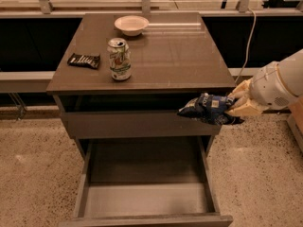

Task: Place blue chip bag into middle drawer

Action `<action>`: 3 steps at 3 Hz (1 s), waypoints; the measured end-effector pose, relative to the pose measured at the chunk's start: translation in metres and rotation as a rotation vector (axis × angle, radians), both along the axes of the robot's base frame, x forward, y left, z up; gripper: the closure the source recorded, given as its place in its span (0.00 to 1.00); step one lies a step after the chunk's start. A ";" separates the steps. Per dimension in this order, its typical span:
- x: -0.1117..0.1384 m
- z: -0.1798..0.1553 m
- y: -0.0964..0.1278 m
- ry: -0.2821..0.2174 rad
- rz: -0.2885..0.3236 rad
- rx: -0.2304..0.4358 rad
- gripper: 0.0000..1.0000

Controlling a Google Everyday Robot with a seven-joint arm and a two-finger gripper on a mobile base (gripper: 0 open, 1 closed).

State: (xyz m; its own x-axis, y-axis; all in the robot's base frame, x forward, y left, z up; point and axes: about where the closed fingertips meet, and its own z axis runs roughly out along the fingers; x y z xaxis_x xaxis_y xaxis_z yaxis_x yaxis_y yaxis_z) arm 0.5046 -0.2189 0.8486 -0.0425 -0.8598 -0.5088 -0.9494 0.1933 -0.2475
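Note:
The blue chip bag is dark blue with white markings and hangs in the air at the cabinet's front right corner, in front of the closed top panel. My gripper comes in from the right on a white arm and is shut on the bag's right end. The middle drawer is pulled out below, with a pale grey inner floor that holds nothing. The bag is above and to the right of the drawer's opening, near its right wall.
On the cabinet top stand a green-and-white soda can, a white bowl at the back and a flat black candy wrapper at the left. A cable hangs at the right. Speckled floor surrounds the cabinet.

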 end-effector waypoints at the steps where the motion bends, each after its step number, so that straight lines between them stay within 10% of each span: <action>1: -0.002 -0.032 0.021 0.027 0.020 0.049 1.00; 3: -0.016 -0.195 0.067 0.105 0.016 0.185 0.74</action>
